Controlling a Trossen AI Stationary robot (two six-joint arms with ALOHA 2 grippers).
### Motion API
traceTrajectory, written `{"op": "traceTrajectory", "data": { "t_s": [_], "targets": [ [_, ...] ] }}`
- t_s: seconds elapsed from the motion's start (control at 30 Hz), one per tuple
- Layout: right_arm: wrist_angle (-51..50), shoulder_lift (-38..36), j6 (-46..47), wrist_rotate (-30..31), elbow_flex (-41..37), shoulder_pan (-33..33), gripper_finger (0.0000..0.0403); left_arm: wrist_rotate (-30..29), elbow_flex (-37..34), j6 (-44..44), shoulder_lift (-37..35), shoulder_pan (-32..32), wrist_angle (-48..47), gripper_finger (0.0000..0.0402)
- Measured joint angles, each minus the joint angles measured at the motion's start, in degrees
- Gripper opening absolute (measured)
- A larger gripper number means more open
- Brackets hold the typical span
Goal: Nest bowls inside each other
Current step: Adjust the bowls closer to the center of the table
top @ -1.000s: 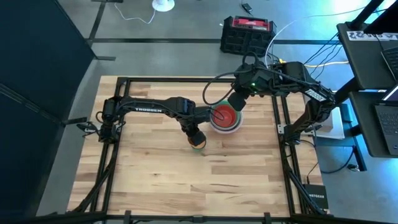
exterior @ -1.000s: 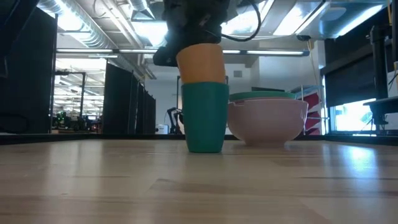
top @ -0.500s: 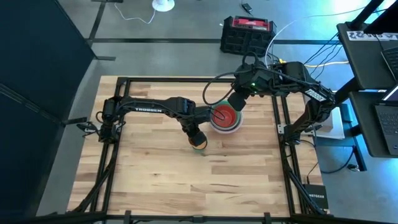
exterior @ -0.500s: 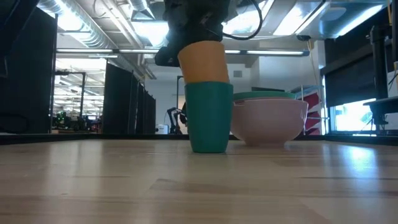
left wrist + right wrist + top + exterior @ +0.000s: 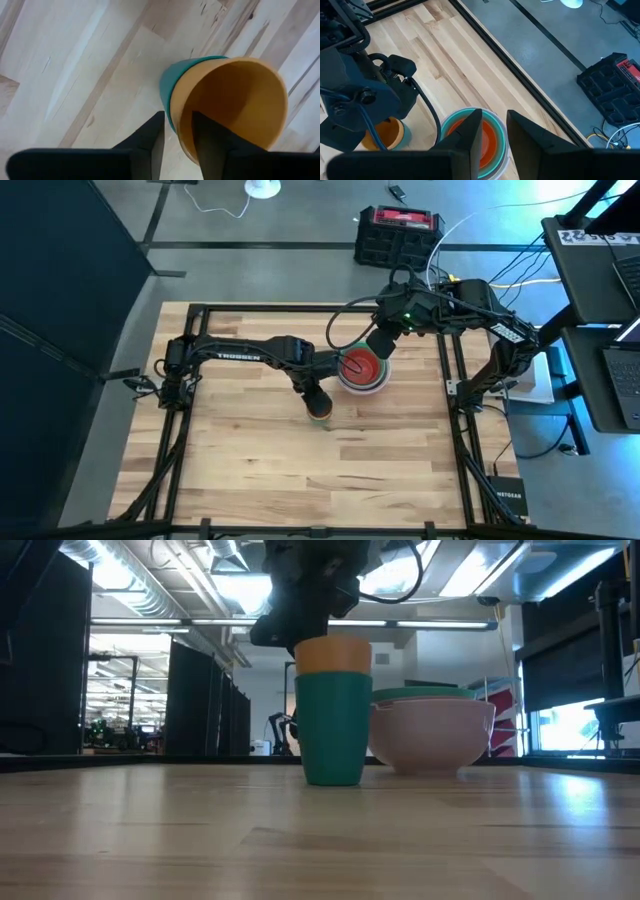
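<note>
An orange cup (image 5: 333,655) stands upright inside a teal cup (image 5: 333,730) on the table, only its upper band showing above the teal rim. My left gripper (image 5: 178,136) is open above them, pointing down. One finger is inside the orange cup and one outside its wall (image 5: 176,120), with a gap on each side. To the right of the cups sits a stack of bowls (image 5: 361,368): a pink one (image 5: 432,732) outside, a green rim (image 5: 420,693) above it, a red one (image 5: 487,142) innermost. My right gripper (image 5: 494,135) hangs open above the stack, with nothing between its fingers.
A black frame (image 5: 300,308) runs around the wooden table top. Bare wood lies in front of and to the left of the cups. A black and red crate (image 5: 398,232) stands on the floor beyond the far edge.
My left gripper has opened and let go of the orange cup. The cup has dropped deeper into the teal cup and now stands straight, with less of it showing above the rim.
</note>
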Motion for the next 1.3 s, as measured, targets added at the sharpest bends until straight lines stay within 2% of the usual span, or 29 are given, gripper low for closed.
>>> {"op": "traceTrajectory", "data": {
  "t_s": [0.2,0.47,1.07,1.3],
  "targets": [
    [0.0,0.0,0.0,0.0,0.0,0.0,0.0074,0.0,0.0,0.6,-0.6,-0.2,0.6,0.0098],
    [0.1,-0.3,0.0,0.9,0.0,0.1,0.0074,-1.7,0.0,1.8,-6.8,-0.3,1.8,0.0102],
    [12.2,-13.1,-0.3,5.1,0.1,14.1,0.0074,-5.3,0.1,7.9,-28.2,-2.2,16.7,0.0102],
    [12.2,-12.0,3.3,6.0,0.0,23.7,0.0074,-5.3,0.0,9.7,-29.2,-4.8,16.7,0.0102]
  ]
}}
